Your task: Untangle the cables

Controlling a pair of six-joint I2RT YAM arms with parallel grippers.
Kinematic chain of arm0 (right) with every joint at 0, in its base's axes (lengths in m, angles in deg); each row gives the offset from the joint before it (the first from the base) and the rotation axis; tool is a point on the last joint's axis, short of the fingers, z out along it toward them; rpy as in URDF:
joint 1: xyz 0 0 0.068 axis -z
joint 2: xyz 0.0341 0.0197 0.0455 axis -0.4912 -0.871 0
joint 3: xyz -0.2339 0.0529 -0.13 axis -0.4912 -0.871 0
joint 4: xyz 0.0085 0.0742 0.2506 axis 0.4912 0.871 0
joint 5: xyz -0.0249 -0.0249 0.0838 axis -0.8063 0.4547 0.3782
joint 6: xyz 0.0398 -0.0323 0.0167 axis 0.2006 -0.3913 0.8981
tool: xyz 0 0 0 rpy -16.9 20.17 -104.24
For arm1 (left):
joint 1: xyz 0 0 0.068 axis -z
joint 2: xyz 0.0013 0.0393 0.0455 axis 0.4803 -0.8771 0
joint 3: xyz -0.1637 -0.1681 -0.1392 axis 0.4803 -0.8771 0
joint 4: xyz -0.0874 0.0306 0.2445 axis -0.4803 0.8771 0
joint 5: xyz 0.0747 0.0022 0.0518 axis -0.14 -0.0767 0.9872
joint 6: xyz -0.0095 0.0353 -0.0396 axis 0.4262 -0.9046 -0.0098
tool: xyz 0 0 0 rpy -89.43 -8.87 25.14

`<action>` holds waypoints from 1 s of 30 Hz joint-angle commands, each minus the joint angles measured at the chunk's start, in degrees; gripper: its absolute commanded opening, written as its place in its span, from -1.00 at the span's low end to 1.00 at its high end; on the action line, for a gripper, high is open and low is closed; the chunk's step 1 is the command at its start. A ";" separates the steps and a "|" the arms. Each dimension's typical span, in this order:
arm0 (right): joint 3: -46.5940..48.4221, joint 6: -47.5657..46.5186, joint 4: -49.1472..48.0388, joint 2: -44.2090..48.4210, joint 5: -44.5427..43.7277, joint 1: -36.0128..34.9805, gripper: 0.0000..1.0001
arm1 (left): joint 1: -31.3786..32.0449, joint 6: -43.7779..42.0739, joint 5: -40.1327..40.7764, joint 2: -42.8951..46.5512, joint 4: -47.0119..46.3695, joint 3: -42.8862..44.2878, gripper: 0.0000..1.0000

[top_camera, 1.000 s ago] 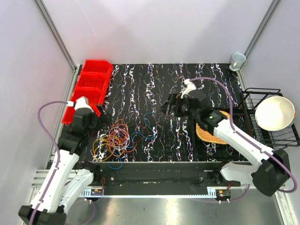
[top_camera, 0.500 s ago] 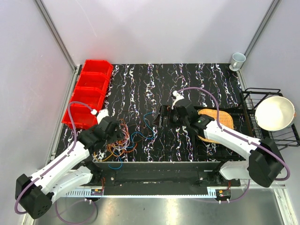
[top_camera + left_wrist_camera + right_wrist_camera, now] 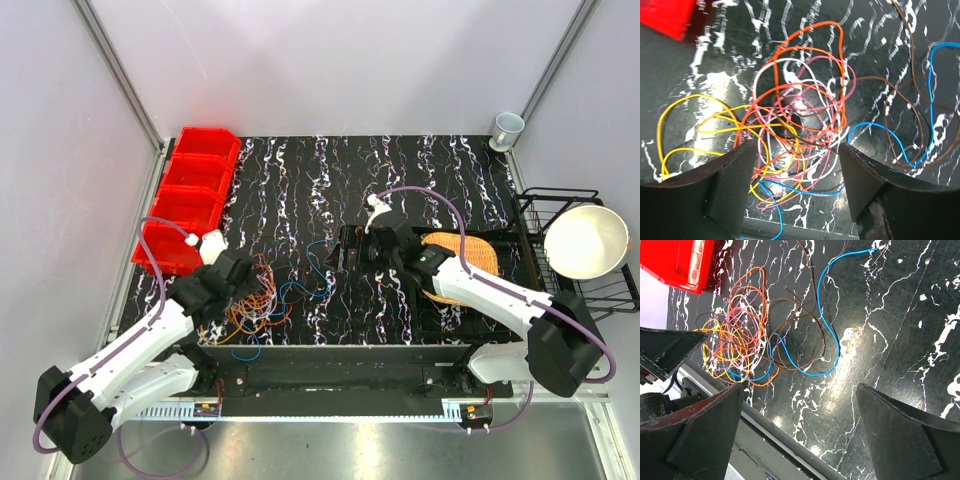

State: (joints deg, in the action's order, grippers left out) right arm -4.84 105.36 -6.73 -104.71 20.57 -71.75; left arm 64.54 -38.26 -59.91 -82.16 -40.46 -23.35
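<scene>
Straddling cables (image 3: 800, 115), left gripper (image 3: 796, 165) fingers apart, nothing pinched. Nip one outer strand, not bundle; fingers still well above table (image 3: 710, 62). Right gripper (image 3: 800, 390) spread wide, empty.

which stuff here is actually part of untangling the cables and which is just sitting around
In the job: cables, left gripper open over them, right gripper.
Just lying about: red bins, cup, white bowl, wire rack, woven mat.
</scene>
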 commanded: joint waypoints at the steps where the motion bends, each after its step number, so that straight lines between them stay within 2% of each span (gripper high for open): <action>1: -0.24 0.14 -2.45 -0.03 -0.75 -0.56 0.99 | 0.11 4.45 5.52 3.39 3.30 -0.66 0.40; 7: -0.06 0.05 -3.41 -2.05 -0.13 -0.56 0.99 | 0.20 6.57 3.05 5.94 2.69 -5.66 0.25; 9: 0.11 0.05 -3.94 -2.84 0.13 -0.48 0.99 | 0.20 6.22 2.18 5.77 1.64 -6.11 0.12; 21: -0.15 0.05 -4.38 -4.17 0.75 -0.48 0.99 | 0.20 5.60 3.05 0.41 -4.25 -8.13 -0.03; 28: -0.06 -0.13 -4.38 -4.69 0.84 -0.48 1.00 | 0.20 4.81 4.63 -2.58 -6.19 -7.60 -0.25; 30: 0.03 -0.13 -4.38 -5.13 0.92 -0.48 0.99 | 0.20 4.55 4.81 -3.02 -6.45 -7.52 -0.37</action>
State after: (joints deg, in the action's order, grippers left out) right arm -5.06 105.34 -8.54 -109.19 21.05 -71.77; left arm 64.54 -32.99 -57.68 -84.60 -43.79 -31.15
